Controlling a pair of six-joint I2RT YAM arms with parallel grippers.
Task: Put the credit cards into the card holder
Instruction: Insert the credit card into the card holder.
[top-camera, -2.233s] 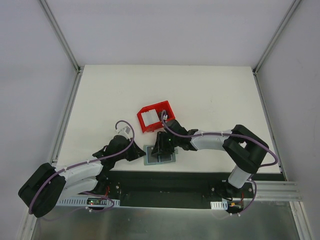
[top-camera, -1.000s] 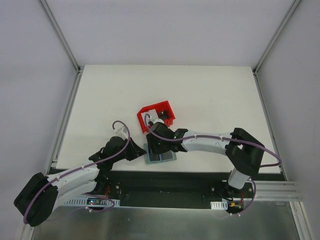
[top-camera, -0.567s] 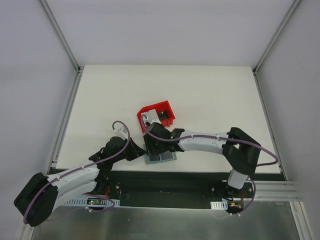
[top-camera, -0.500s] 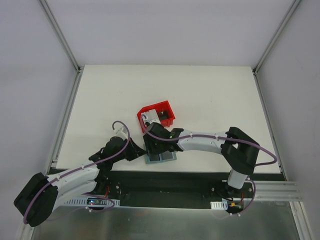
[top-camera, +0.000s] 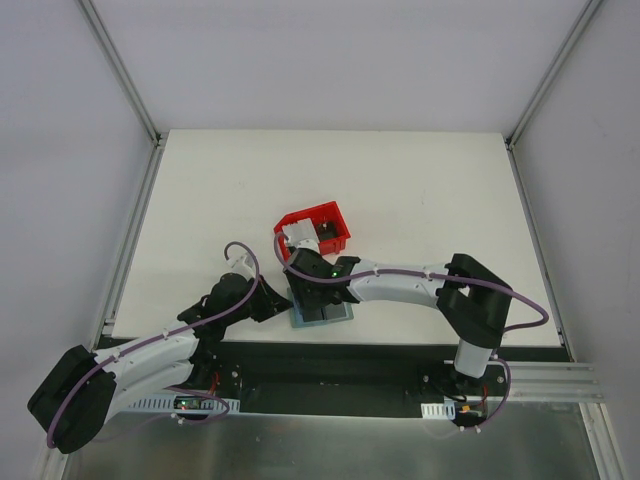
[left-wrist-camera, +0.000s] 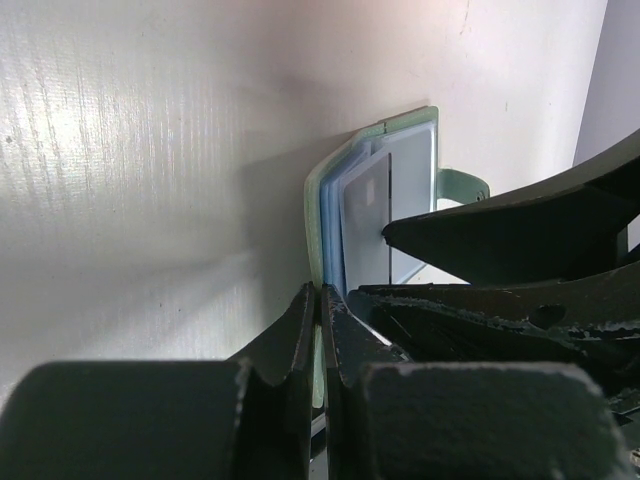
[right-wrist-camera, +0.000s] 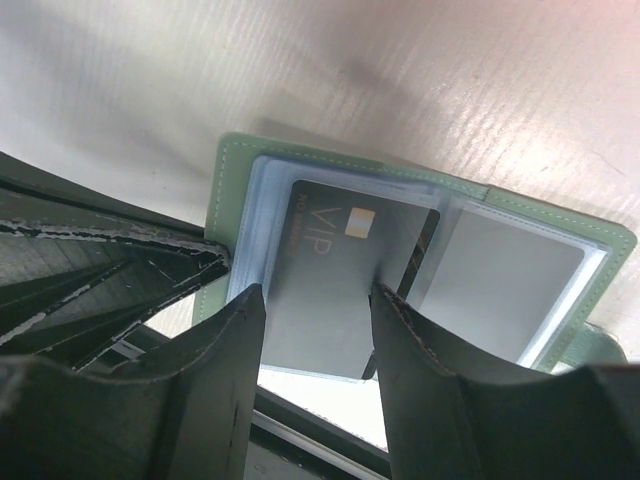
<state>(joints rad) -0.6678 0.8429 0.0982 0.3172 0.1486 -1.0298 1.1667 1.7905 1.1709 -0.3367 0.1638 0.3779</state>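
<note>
In the top view the right arm covers much of the flat grey-green folding card holder (top-camera: 330, 318). In the right wrist view the fingers (right-wrist-camera: 215, 400) of the right hand (right-wrist-camera: 318, 300) hide the lower corners of the dark grey rectangular plastic credit card (right-wrist-camera: 335, 265), so contact with it cannot be confirmed. A pale shape (top-camera: 297, 237) inside the red plastic bin (top-camera: 343, 232) cannot be identified.

The white tabletop (top-camera: 400, 180) is enclosed by plain grey walls.

The card holder lies open and flat near the tabletop's near edge, just in front of the bin, with its long axis left to right. The credit card sits in the half nearest the left hand (left-wrist-camera: 320, 300), its long axis apparently across the holder's.

The left hand is clamped fully closed on the holder's green rim. The right hand is partly open, its fingers straddling the card from above
</note>
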